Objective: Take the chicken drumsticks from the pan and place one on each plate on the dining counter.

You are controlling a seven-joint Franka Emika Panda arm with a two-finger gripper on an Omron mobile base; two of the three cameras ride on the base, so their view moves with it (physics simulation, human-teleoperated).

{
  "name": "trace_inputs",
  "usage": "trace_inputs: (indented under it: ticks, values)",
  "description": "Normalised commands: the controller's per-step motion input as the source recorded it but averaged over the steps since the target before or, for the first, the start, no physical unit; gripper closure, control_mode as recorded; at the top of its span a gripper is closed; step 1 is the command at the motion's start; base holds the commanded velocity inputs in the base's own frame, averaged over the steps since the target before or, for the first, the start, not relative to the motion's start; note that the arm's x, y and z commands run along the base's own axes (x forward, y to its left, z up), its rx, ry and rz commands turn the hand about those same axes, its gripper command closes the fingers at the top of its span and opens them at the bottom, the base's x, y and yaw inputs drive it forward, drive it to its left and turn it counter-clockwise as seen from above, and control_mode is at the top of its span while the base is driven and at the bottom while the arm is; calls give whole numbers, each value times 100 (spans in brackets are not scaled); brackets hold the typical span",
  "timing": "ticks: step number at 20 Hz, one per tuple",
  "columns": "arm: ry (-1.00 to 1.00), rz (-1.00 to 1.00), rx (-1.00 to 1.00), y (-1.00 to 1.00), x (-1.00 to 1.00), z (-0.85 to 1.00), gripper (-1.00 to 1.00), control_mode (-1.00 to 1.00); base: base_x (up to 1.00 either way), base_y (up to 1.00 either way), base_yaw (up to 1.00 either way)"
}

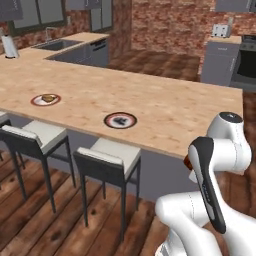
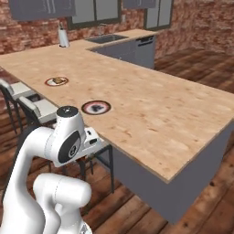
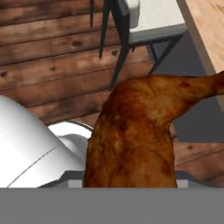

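gripper [image 3: 127,186] pinching drumstick [image 3: 135,140] at its fat end | probably handling light, greasy, a bit squishy | thick middle grips best

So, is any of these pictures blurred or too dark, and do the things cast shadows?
Left base view: evenly lit, somewhat soft; the black-rimmed plate holds a dark smudge too blurred to name. Right base view: similar softness, and the stools stand evenly lit beside the dining counter. Hand view: the reddish-brown drumstick sits very close, its texture coarse but readable, with no glare.
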Motion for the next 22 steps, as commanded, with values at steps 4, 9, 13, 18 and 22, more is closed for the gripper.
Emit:
trace_inputs:
  ticks: [4,9,13,18,22]
  values:
    - [0,0,0,0,0,0,100,100,30,53,-14]
    - [0,0,0,0,0,0,100,100,26,24,-6]
    - [0,0,0,0,0,0,100,100,36,0,-4]
    - [0,0,0,0,0,0,100,100,59,1,-4]
    - [0,0,0,0,0,0,100,100,69,7,0]
